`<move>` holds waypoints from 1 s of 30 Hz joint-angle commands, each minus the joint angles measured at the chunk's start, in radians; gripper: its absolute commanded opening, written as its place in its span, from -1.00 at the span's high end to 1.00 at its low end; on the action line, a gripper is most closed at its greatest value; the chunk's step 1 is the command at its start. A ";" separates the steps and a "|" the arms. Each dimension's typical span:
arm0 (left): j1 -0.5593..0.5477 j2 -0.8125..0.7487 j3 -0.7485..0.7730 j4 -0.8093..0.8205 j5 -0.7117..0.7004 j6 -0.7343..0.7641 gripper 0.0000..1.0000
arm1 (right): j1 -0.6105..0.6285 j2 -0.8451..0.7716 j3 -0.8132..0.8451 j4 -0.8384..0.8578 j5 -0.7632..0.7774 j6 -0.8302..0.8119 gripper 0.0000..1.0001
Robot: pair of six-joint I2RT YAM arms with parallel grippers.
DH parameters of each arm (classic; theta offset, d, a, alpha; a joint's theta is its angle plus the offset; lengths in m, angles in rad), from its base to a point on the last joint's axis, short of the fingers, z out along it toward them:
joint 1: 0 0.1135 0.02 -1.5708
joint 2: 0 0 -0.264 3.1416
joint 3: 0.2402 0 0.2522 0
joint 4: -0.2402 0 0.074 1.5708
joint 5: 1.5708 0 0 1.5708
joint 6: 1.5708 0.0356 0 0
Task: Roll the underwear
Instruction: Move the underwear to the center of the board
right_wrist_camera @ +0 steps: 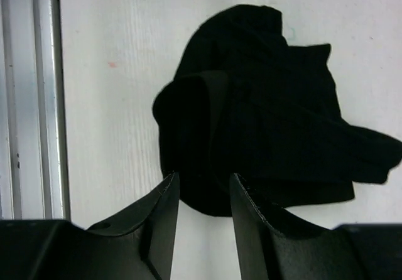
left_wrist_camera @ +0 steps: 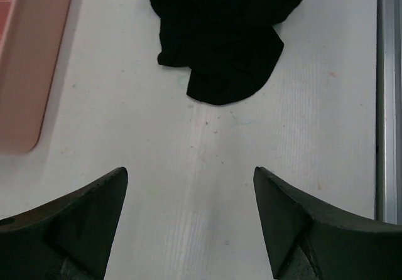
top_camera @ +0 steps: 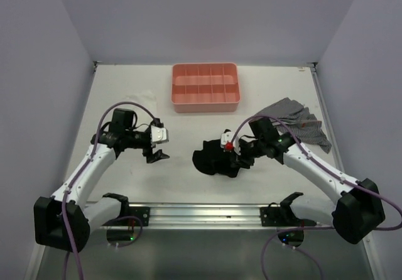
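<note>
Underwear lies bunched mid-table, right gripper narrowly parted at its edge; left gripper gapes wide over bare table nearby.

Ahead of the left gripper, the underwear runs off the top edge. The pink tray, ahead and to that claw's left, is cut by the side edge. The underwear's near hem is partly hidden behind the right gripper, so whether its fingertips touch the fabric cannot be told.
</note>
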 commanded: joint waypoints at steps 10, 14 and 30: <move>-0.471 0.210 0.078 0.192 -0.207 0.181 -0.40 | -0.389 0.216 0.198 -0.098 -0.104 0.086 0.22; -0.588 0.351 0.196 0.143 -0.258 0.271 -0.28 | -0.403 0.328 0.256 -0.073 -0.141 0.183 0.19; -0.771 0.551 0.257 0.186 -0.347 0.389 -0.06 | -0.489 0.402 0.310 -0.096 -0.186 0.157 -0.21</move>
